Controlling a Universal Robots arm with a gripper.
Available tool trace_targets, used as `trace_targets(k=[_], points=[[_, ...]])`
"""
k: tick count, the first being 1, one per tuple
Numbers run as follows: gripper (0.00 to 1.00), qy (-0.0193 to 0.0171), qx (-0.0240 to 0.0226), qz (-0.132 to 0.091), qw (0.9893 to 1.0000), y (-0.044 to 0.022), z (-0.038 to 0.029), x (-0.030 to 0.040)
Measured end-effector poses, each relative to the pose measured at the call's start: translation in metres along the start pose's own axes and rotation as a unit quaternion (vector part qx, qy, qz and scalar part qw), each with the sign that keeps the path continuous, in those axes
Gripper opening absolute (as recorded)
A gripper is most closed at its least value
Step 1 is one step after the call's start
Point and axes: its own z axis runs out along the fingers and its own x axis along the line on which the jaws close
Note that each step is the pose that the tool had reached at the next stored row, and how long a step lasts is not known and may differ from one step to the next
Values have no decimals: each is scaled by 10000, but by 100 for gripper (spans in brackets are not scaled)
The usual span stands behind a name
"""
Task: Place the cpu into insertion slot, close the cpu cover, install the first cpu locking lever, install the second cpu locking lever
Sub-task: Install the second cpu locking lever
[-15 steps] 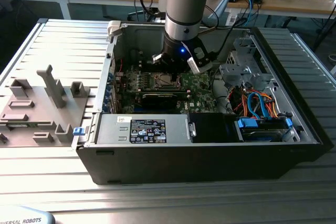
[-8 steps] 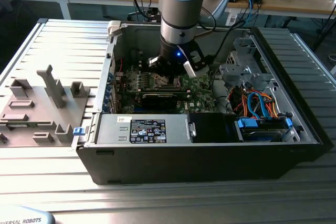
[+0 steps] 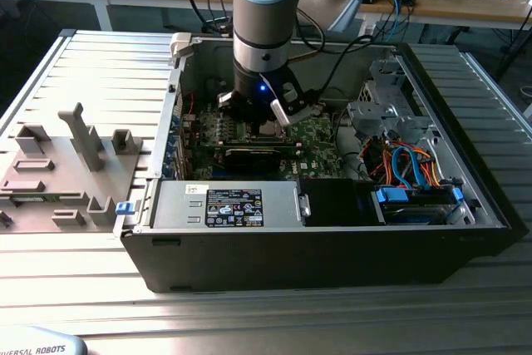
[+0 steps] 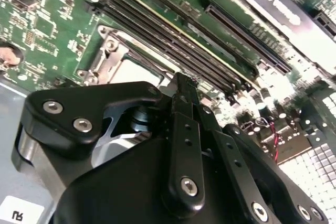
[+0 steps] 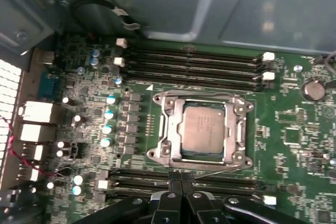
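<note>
In the first wrist view the cpu, a dull silver-grey square, lies in the insertion slot on the green board. The silvery cpu cover lies flat around it. A thin locking lever rod runs along the socket edge nearest my fingers. My gripper is shut, its black tips pressed together right at that rod's end; I cannot tell whether they touch it. In the second wrist view the gripper hangs just above the cover's corner. In the exterior view the gripper reaches down into the open computer case.
Rows of long memory slots flank the socket on two sides. A long black card lies near the gripper in the exterior view. A drive cage with blue cables is at the exterior view's right and a grey fixture plate at its left.
</note>
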Motion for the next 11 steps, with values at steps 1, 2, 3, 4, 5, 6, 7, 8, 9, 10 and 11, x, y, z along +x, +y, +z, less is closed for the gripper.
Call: trace_targets(k=[1, 2, 3, 4, 5, 6, 7, 8, 9, 10, 11], points=[[11, 0, -1, 0, 10000, -15, 3, 9], [11, -1, -2, -1, 10000, -27, 6, 15], [11, 0, -2, -2, 10000, -37, 8, 19], [11, 0, -1, -2, 10000, -45, 11, 23], [11, -1, -2, -3, 10000, -52, 17, 30], [11, -1, -2, -3, 10000, -54, 21, 34], [11, 0, -2, -4, 10000, -57, 25, 36], [11, 0, -1, -5, 10000, -61, 31, 39], [11, 0, -1, -4, 10000, -62, 36, 41], [11, 1, -1, -4, 10000, -64, 40, 42], [11, 1, -1, -4, 10000, -64, 44, 43]])
